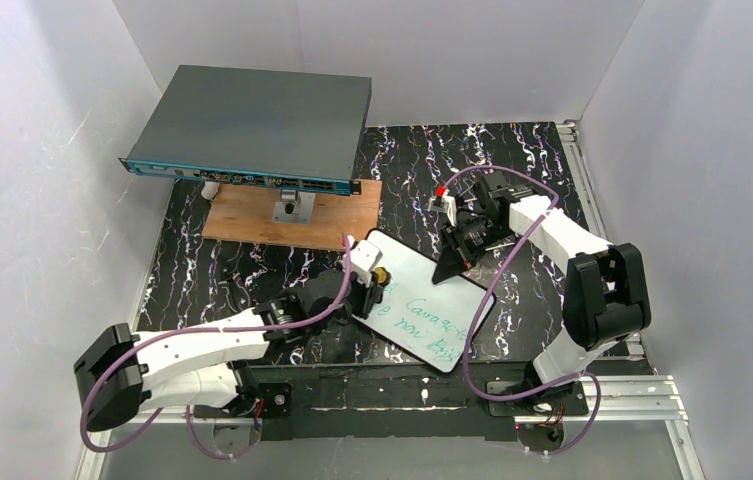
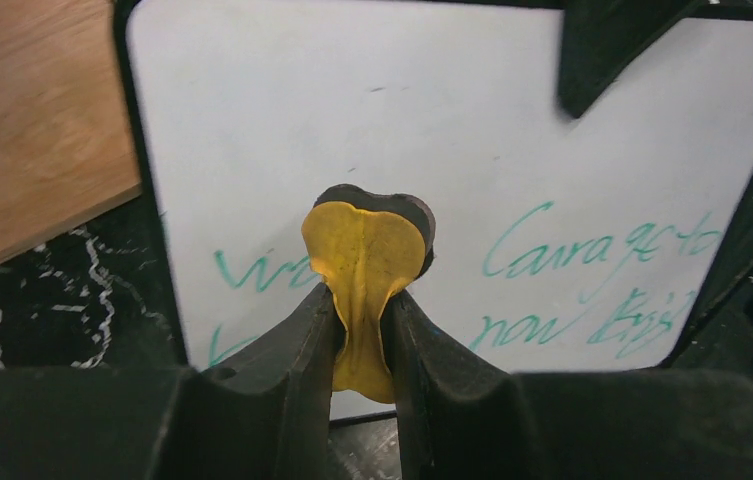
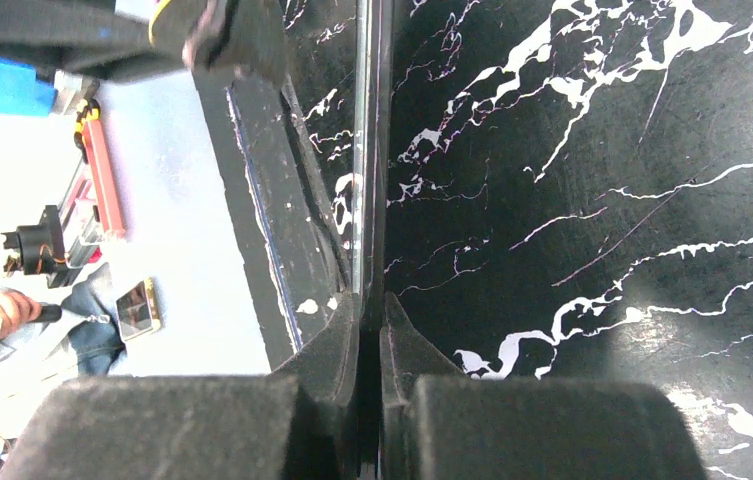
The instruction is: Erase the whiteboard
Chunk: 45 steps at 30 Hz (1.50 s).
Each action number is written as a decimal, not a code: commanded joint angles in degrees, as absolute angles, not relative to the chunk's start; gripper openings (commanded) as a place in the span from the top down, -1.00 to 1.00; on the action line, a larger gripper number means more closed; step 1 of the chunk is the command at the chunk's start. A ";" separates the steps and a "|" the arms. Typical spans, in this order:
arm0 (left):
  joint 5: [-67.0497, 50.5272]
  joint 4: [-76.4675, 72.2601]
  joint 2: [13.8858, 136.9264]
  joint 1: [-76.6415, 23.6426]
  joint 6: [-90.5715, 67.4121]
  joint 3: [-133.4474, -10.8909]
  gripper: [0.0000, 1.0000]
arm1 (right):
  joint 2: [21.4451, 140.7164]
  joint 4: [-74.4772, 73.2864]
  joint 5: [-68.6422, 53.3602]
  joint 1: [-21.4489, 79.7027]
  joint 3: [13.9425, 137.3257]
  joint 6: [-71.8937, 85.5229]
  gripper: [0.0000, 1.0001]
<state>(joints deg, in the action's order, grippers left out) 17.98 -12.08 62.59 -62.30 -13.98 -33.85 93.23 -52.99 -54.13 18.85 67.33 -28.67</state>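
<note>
White walls (image 1: 42,150) are enclosing the black, white-veined worktop (image 1: 532,170), where the whiteboard (image 1: 420,290) is sitting between both arms. The right claw (image 3: 370,312) is clamping its edge, and the left claw (image 2: 362,300) is pinching a yellow pad (image 2: 362,250).

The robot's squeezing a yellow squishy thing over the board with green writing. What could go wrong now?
The left gripper pinches the yellow pad only by its narrow end, so pressing down might bend it or pop it out. The right gripper is shut on just the thin edge of the whiteboard; hard rubbing could twist the board loose. The green writing runs close to the board's edge, so some could get missed.
</note>
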 commanded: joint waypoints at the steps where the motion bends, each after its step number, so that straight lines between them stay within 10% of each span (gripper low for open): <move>1: 23.40 -11.91 56.02 -60.71 -15.62 -29.80 1.00 | 89.97 -51.37 -52.55 19.15 66.72 -32.49 0.97; 45: 26.49 -17.39 61.96 -55.55 -30.60 -27.06 1.00 | 87.22 -50.16 -50.05 21.04 65.83 -32.47 0.97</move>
